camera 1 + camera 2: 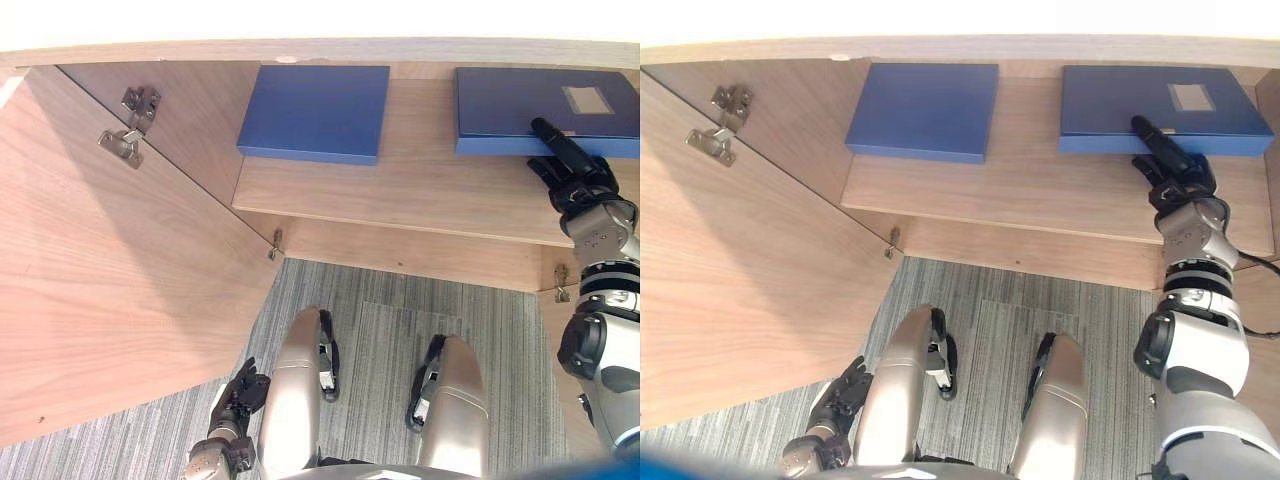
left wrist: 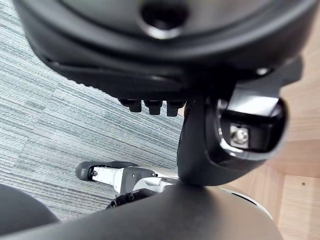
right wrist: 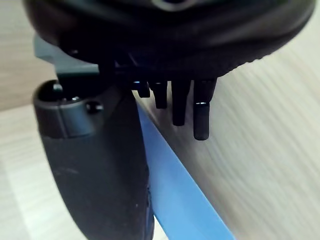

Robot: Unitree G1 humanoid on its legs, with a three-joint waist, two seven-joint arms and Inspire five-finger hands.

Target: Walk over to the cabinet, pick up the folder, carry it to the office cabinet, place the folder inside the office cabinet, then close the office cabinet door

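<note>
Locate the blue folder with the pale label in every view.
Left eye view: blue folder with pale label, upper right on the wooden shelf.
Right eye view: folder upper right.
Right wrist view: its blue edge beside the dark right hand.
Left wrist view: grey carpet.
Shared landmark: right hand at its front edge.

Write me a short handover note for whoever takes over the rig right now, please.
Right hand: open, thumb lying on the right blue folder at its front edge, fingers straight and clear of it.
Left hand: relaxed, holding nothing, low beside the open cabinet door.
That folder lies flat on the shelf; a second blue folder lies to its left.
Done: folder inside.
Left: pull the right hand out, close the door.
</note>
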